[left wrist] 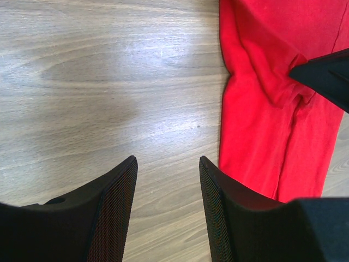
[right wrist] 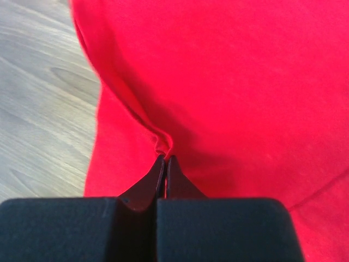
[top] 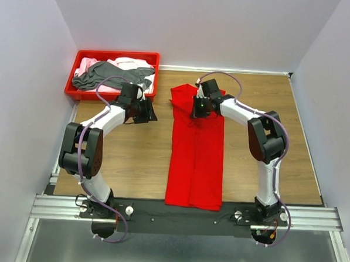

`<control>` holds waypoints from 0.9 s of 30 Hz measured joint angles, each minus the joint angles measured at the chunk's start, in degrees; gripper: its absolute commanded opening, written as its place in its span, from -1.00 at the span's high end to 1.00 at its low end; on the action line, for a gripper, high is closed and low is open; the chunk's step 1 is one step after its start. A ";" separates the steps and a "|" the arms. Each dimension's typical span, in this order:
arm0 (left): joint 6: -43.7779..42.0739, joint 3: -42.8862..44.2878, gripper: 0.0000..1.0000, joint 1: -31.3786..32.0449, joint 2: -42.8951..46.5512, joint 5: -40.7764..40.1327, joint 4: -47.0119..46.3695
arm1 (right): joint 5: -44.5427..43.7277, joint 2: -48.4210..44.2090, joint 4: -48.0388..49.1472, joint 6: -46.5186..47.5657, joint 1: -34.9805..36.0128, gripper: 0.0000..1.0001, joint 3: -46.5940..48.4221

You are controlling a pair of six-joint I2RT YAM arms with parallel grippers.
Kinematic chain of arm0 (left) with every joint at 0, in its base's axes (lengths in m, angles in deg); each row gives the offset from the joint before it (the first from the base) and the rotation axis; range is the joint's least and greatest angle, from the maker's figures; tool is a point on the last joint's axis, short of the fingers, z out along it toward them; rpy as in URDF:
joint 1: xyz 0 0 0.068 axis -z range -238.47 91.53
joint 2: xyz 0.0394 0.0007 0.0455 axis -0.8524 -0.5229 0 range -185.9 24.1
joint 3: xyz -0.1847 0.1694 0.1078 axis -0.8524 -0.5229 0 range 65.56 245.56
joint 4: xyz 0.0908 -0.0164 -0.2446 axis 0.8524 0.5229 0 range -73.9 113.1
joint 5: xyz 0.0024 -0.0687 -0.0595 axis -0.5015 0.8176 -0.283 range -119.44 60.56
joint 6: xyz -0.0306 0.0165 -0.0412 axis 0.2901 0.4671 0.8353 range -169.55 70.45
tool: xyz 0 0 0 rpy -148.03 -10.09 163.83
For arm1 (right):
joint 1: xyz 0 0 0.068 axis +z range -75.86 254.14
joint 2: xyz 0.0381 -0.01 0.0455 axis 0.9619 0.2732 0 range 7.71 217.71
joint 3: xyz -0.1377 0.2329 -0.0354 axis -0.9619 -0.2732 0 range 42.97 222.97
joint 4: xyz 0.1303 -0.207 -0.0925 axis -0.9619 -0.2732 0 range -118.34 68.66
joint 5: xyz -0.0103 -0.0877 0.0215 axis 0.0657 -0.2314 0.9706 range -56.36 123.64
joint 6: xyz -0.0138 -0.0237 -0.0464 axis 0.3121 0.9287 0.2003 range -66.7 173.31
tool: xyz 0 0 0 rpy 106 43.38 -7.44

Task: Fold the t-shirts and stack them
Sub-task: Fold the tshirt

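Red tray: sits at the far left corner of the surface, heaped with a dark grey t-shirt lying over pale pink and white t-shirts.

Left claw: jaws stand well apart with only bare wood between them. It grips nothing and sits just left of the red cloth's edge.

Red t-shirt: laid out as a long narrow strip down the middle of the surface, running from the near edge towards the far side, where it is rumpled.

Right claw: jaws pressed together, pinching a small ridge of the red t-shirt near its far end, where creases pull towards the tips.
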 measured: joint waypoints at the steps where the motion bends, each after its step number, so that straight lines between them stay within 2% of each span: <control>1: 0.02 0.00 -0.15 0.11 0.00 0.00 0.00 | 0.07 -0.31 0.44 -0.44 -0.33 0.99 -0.81; 8: 0.39 0.00 -0.15 0.63 -0.02 0.00 -0.02 | 0.59 -3.17 4.17 -4.04 -2.99 0.99 -7.21; 17: 0.66 0.00 -0.15 1.11 -0.68 0.00 -0.02 | 0.92 -3.72 6.95 -5.73 -3.23 0.95 -9.46; 20: 0.66 0.00 -0.15 1.11 -0.68 0.00 -0.02 | 1.92 -3.72 7.37 -5.90 -3.23 0.75 -9.49; 21: 0.68 0.00 -0.15 1.11 -0.68 0.00 -0.02 | 2.14 -3.72 7.54 -5.97 -3.23 0.59 -9.49; 23: 0.72 0.00 -0.15 1.11 -0.68 0.00 -0.02 | 2.25 -3.72 7.58 -5.97 -3.23 0.43 -9.49; 24: 0.76 0.00 -0.15 1.11 -0.68 0.00 -0.02 | 2.19 -3.76 7.63 -6.16 -3.23 0.26 -9.51; 27: 0.83 0.00 -0.15 1.11 -0.63 0.00 -0.02 | 0.92 -4.92 7.61 -6.49 -3.23 0.05 -10.32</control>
